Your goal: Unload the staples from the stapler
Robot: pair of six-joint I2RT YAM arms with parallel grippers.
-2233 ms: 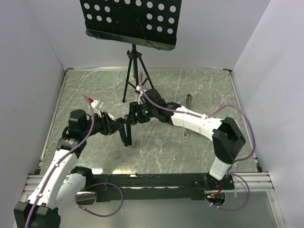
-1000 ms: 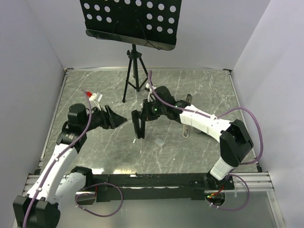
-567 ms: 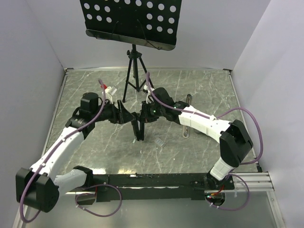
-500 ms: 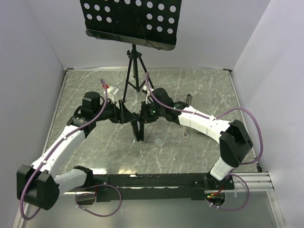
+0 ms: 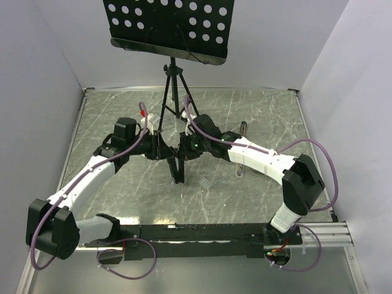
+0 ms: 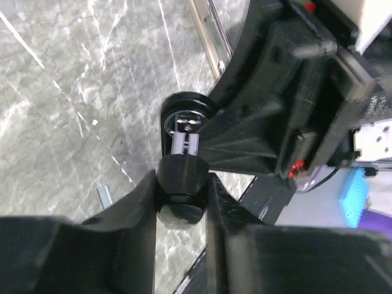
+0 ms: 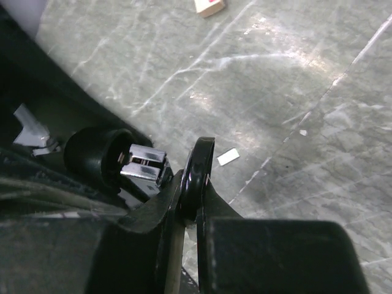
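"Two grippers, one stapler. How far along are we?"

"Partway, I'd judge. The staples lie on the table, just right of the stapler and apart from it. The stapler stands upright between both arms, gripped at its top end."

"Grips?"

"The right gripper is clamped tight on its thin glossy edge. The left gripper is partly open, fingers pressed against its rounded black end. Whether more staples sit inside, I cannot tell."

"Any writing?"

"Tiny white print on black casing, unreadable."
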